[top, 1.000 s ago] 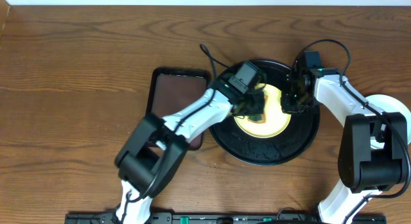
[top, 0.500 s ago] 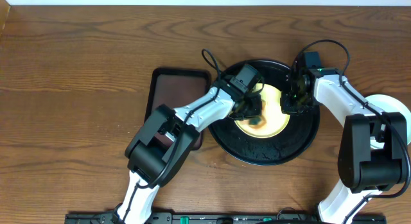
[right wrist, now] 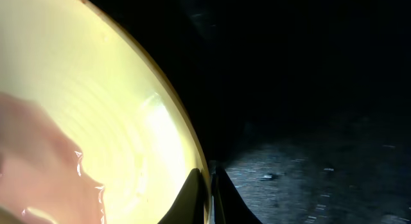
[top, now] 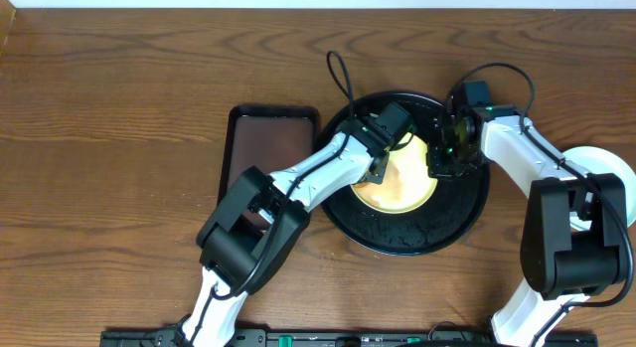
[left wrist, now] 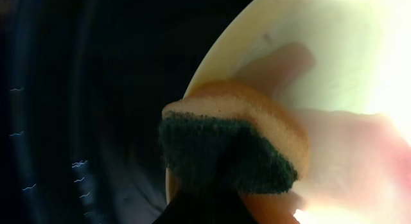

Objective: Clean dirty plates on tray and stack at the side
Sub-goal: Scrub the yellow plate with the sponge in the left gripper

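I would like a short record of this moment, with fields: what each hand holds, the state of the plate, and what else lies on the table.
left hand: shut on a sponge with a dark green scrub side and orange foam, set against the plate near its edge
right hand: pinches the plate's rim
yellow plate: lies in the black round tray, with a wet reddish smear on it
brown rectangular tray: beside the black tray, on the left
white plate: outside the tray on the far right, partly hidden by the right arm
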`<control>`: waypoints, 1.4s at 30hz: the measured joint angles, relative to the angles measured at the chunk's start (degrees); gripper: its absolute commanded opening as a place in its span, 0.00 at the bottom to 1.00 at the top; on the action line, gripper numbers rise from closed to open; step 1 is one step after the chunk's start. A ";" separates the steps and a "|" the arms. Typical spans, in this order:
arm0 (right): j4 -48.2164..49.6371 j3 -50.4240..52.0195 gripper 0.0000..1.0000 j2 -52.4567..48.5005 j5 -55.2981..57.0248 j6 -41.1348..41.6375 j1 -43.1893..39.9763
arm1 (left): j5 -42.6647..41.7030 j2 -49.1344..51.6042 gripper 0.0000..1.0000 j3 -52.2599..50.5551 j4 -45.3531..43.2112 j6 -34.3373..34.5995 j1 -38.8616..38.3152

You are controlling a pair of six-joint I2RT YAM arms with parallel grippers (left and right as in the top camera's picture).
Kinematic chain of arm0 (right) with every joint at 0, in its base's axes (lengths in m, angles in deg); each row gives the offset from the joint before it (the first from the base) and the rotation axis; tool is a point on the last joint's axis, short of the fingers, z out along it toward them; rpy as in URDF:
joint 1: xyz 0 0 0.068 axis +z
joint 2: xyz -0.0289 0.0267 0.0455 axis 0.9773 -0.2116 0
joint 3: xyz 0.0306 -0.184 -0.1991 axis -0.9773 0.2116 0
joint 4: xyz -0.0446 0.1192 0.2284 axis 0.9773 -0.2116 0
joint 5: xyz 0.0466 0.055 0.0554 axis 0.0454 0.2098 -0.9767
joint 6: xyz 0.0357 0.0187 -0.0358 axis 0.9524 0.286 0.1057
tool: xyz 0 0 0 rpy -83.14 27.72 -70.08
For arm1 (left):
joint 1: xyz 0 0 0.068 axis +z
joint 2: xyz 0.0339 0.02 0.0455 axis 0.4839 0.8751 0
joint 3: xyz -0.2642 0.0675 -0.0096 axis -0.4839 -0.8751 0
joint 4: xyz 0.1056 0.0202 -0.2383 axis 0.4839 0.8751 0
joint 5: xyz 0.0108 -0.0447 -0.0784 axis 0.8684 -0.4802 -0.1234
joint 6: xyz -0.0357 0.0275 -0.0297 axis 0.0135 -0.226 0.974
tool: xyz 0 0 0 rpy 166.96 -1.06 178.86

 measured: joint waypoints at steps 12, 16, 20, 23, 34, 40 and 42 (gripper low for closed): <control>-0.79 0.00 0.05 0.00 2.10 0.00 -0.26 | 15.06 1.25 0.07 11.04 16.85 0.02 0.94; -0.81 0.00 0.01 0.00 2.29 0.07 -0.24 | 13.18 -0.39 0.07 11.30 21.88 2.08 1.46; -0.59 0.00 0.01 0.00 2.27 0.09 -0.26 | 6.36 -6.78 0.07 11.30 26.84 3.72 6.60; -0.50 0.00 0.01 0.00 2.29 0.09 -0.26 | 1.97 -12.39 0.08 11.30 28.89 4.24 13.00; -0.44 0.00 0.01 0.00 2.32 0.07 -0.26 | -17.55 -15.78 0.07 6.03 11.91 -0.46 13.40; -0.44 0.00 0.01 0.00 2.34 0.07 -0.26 | -19.80 -12.72 0.07 -0.94 -3.32 5.14 3.52; -0.44 0.00 0.01 0.00 2.34 0.07 -0.26 | -21.03 -8.33 0.07 -1.88 -8.48 7.04 1.36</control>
